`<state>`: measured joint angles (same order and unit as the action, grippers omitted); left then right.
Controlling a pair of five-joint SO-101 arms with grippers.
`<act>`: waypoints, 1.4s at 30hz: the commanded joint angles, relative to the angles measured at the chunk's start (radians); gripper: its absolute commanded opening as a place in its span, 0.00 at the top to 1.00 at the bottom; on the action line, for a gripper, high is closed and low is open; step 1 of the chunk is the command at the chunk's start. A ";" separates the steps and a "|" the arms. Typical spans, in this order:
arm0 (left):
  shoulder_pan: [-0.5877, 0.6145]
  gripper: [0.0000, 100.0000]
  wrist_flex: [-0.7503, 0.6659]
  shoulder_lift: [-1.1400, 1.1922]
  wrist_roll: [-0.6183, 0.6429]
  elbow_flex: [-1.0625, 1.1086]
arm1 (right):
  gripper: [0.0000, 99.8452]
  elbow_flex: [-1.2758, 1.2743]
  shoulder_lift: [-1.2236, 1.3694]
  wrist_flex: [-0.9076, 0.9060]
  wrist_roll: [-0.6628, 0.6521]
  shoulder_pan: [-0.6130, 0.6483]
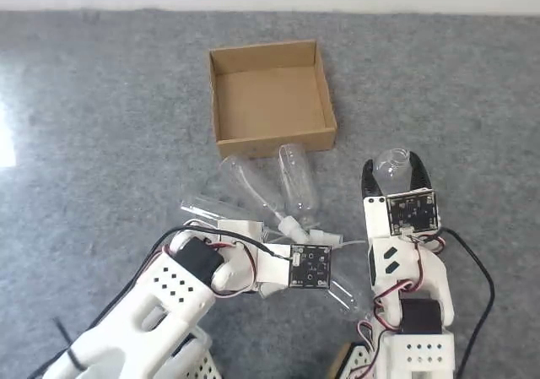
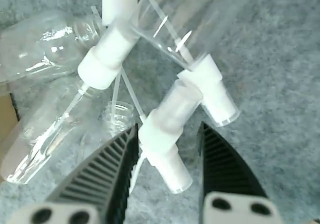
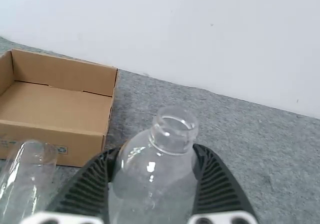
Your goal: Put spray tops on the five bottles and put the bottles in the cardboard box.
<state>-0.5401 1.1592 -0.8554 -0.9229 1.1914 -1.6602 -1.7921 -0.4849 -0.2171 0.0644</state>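
Carpet (image 3: 240,134): bottle (image 3: 156,176) (uncapped) within right pincer (image 3: 156,154)

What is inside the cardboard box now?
Inside the cardboard box only its bare floor shows; nothing lies on it. The inner face of its near wall is hidden.

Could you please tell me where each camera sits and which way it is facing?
High view: fixed above the table, looking down on the cardboard box, loose bottles, left arm and right arm.
Left wrist view: on the left arm, looking down past the left pincer, open around a spray top, at the table.
Right wrist view: on the right arm, looking forward toward the wall past the right pincer, shut on a topless bottle.
Shared: high and right wrist views both show the box and that bottle.
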 commanded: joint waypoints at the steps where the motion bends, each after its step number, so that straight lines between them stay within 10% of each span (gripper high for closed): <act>1: -0.002 0.82 -0.069 0.011 -0.003 0.021 | 0.99 -0.021 -0.013 0.018 -0.011 -0.008; 32: -0.002 0.99 -0.313 0.000 0.043 0.188 | 0.99 -0.021 -0.013 0.018 -0.011 -0.007; 42: 0.000 0.92 -0.003 0.003 0.270 -0.071 | 0.99 -0.021 -0.013 0.018 -0.012 -0.004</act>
<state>-0.5432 0.9996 -0.8539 -0.7603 1.2850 -1.6602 -1.7921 -0.4849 -0.2171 0.0660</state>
